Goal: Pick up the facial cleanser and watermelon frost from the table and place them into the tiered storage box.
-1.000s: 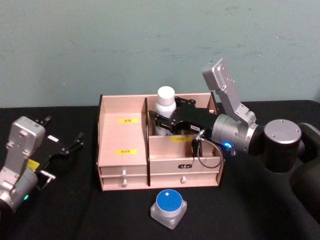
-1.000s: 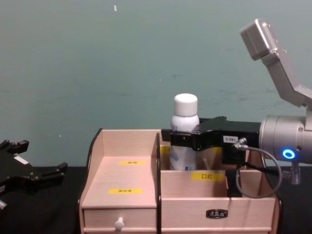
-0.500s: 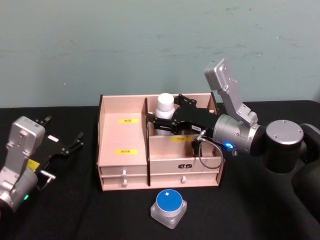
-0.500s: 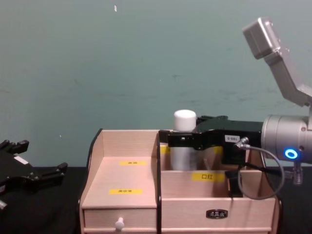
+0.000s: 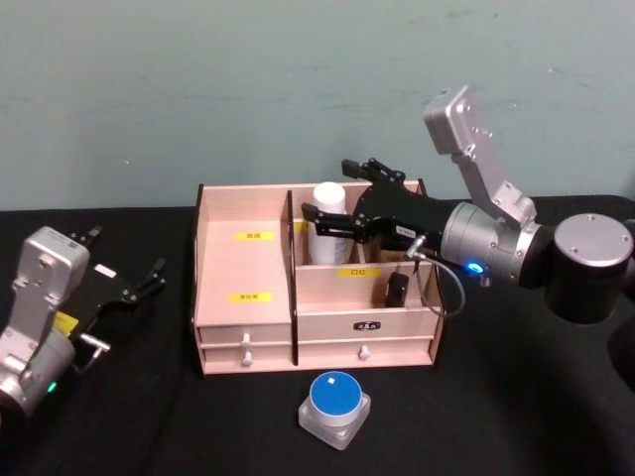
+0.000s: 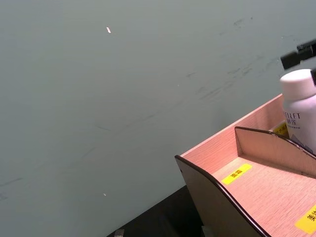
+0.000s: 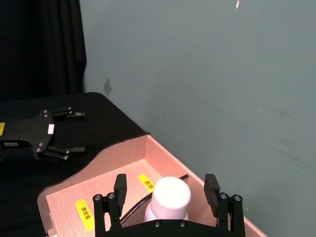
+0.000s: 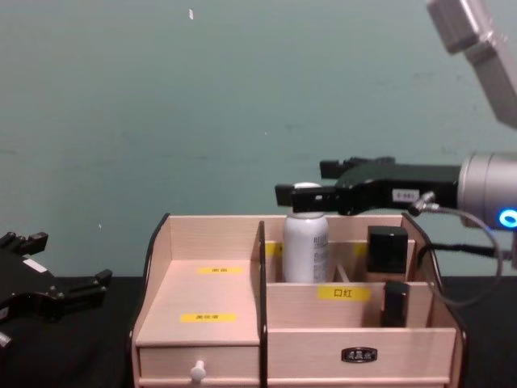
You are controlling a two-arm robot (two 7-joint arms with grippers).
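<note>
Hovering right gripper (image 5: 327, 187), head view: reaches in from the right over the rear of the tiered storage box (image 5: 243, 188); jaws open, straddling the cap of the white-capped bottle (image 5: 329, 198).
White-capped bottle, head view: upright in the rear compartment, just right of the box's tall divider.
Blue-lidded jar (image 5: 334, 410), head view: on the black worktop (image 5: 496, 397) near its front edge, before the drawers, apart from the box.
Left gripper (image 5: 129, 251), head view: low by the worktop's left edge, well apart from the box; jaws open, empty.
Left wrist view: white-capped bottle (image 6: 300, 106) rises behind the divider of the tiered storage box (image 6: 276, 180); lettering printed on its body.
Right wrist view: right gripper (image 7: 165, 182) spread, its fingers (image 7: 120, 190) clear of the cap of the white-capped bottle (image 7: 170, 197) on both sides; tiered storage box (image 7: 98, 168) below; left gripper (image 7: 81, 131) beyond, jaws open.
Chest view: right gripper (image 8: 300, 181) level with the cap; white-capped bottle (image 8: 307, 246) upright in the rear compartment of the tiered storage box (image 8: 210, 234); left gripper (image 8: 71, 259) at the left edge, jaws open.
</note>
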